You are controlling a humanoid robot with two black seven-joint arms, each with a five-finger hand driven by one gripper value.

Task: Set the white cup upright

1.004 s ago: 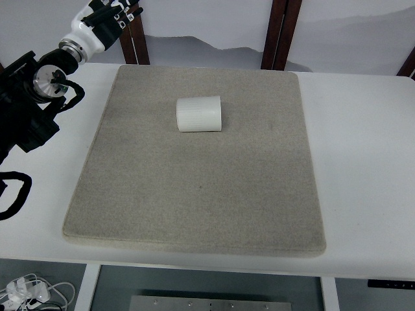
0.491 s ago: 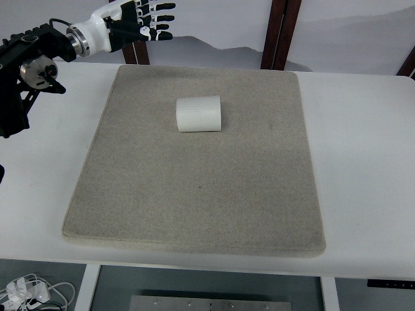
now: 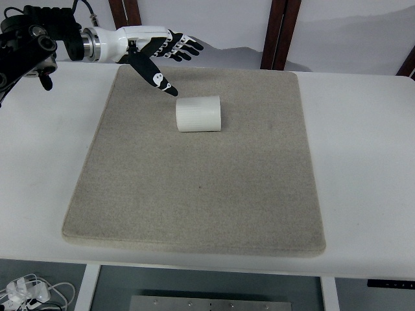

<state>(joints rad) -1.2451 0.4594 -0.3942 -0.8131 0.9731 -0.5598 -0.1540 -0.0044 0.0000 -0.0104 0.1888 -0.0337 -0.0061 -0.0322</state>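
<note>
White cup (image 3: pixel 200 113) on its side, just beside the empty, spread-fingered robot hand (image 3: pixel 157 53).

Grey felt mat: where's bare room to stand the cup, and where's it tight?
The grey felt mat is bare from the lying white ribbed cup down to its near edge, and across its right half. Tight only at the far left, where the open left hand hovers beside the cup.

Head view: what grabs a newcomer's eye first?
The white cup lying on its side on the far half of the grey mat. Then the left hand, fingers spread, hovering just up-left of the cup, not touching it. No right arm shows.
</note>
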